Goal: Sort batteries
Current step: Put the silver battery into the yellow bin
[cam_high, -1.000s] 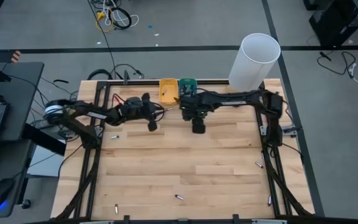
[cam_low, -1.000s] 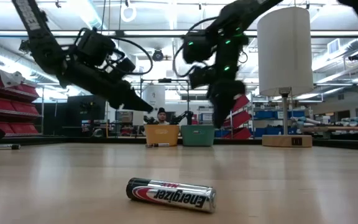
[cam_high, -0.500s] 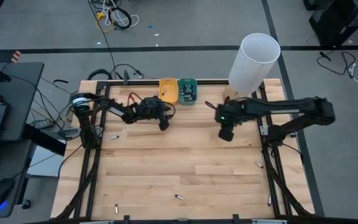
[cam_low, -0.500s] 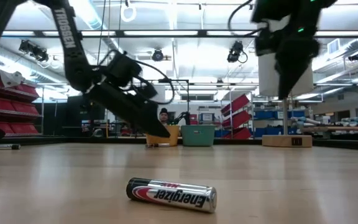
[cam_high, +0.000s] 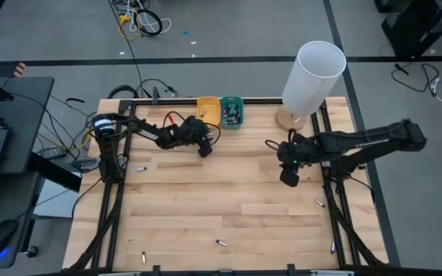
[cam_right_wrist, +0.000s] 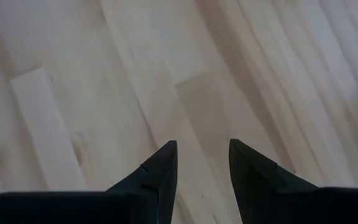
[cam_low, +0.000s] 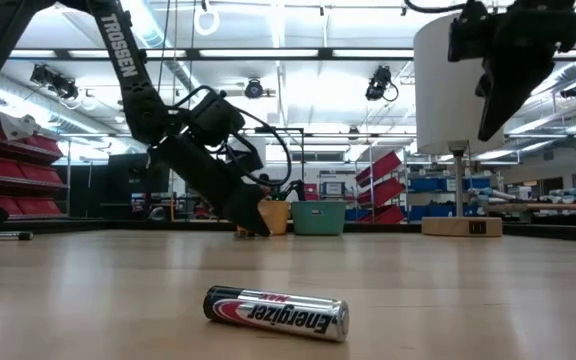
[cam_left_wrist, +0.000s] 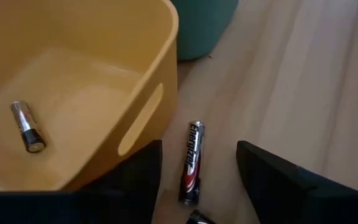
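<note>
Left gripper (cam_left_wrist: pixel 197 180) wide, empty, over battery (cam_left_wrist: pixel 191 162) lying on table beside yellow tray (cam_left_wrist: pixel 135 93); right gripper (cam_right_wrist: pixel 202 163) narrow, empty, above bare wood

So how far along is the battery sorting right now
Partly done. One battery lies in the yellow tray, and the teal tray holds several. In hand: nothing is gripped; the open left gripper straddles a battery lying on the table beside the yellow tray. The right gripper hovers empty, fingers apart. Left: loose batteries along the table's edges, like one at the near edge.
</note>
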